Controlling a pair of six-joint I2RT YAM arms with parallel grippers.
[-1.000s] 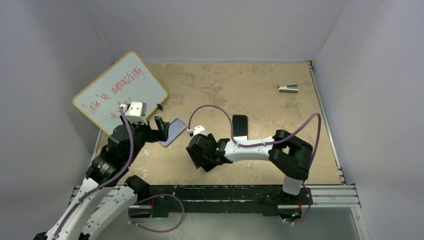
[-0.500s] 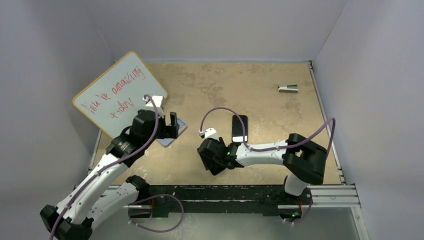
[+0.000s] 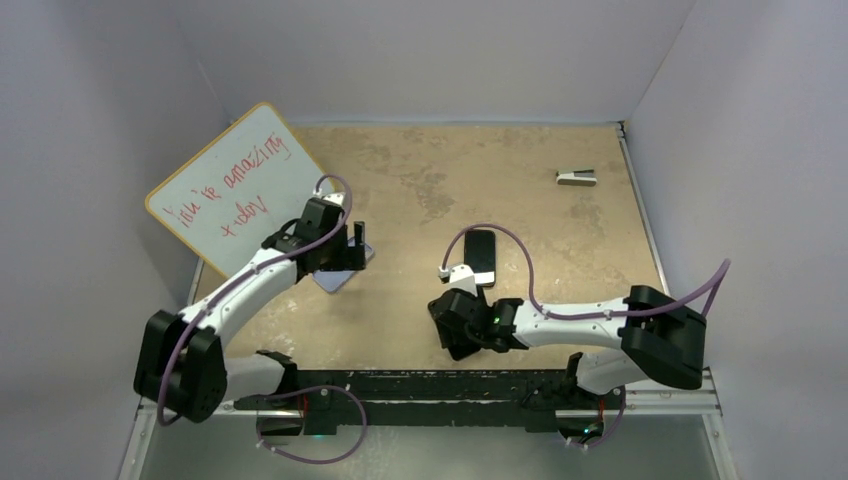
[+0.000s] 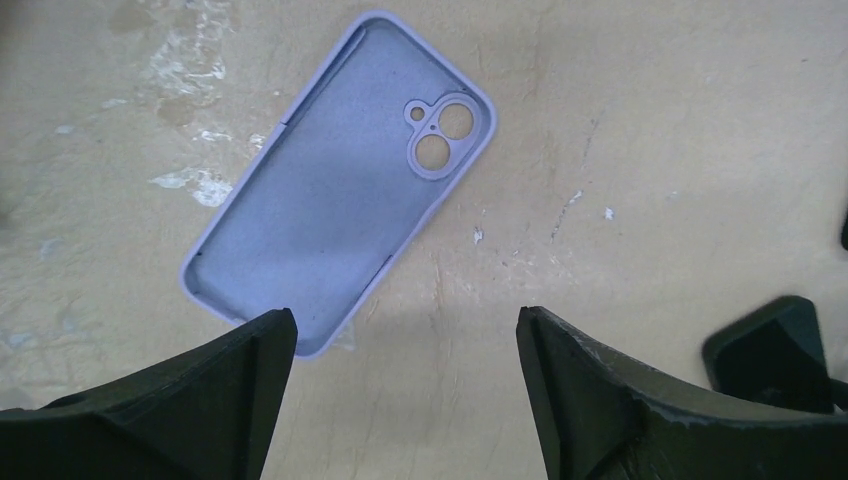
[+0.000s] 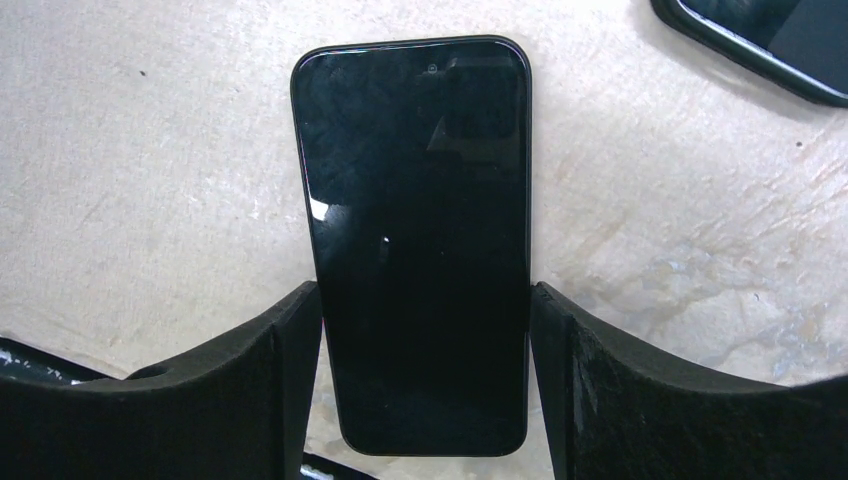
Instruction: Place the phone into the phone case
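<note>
Now the phone point(image 5: 415, 250) is clamped by its long edges between the right fingers point(image 5: 250, 400), which have swung rightward, away from the phone case point(image 4: 330, 200). The left fingers point(image 4: 200, 420), open and empty, have reached over that case, likely to steady it.

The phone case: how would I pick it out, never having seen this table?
Find the whiteboard with red writing on the left of the table. Just off its near right corner, under the left claw, the phone case lies flat. It is a pale lavender shell, hollow side up with round camera holes; the phone and the other slab are black.
</note>
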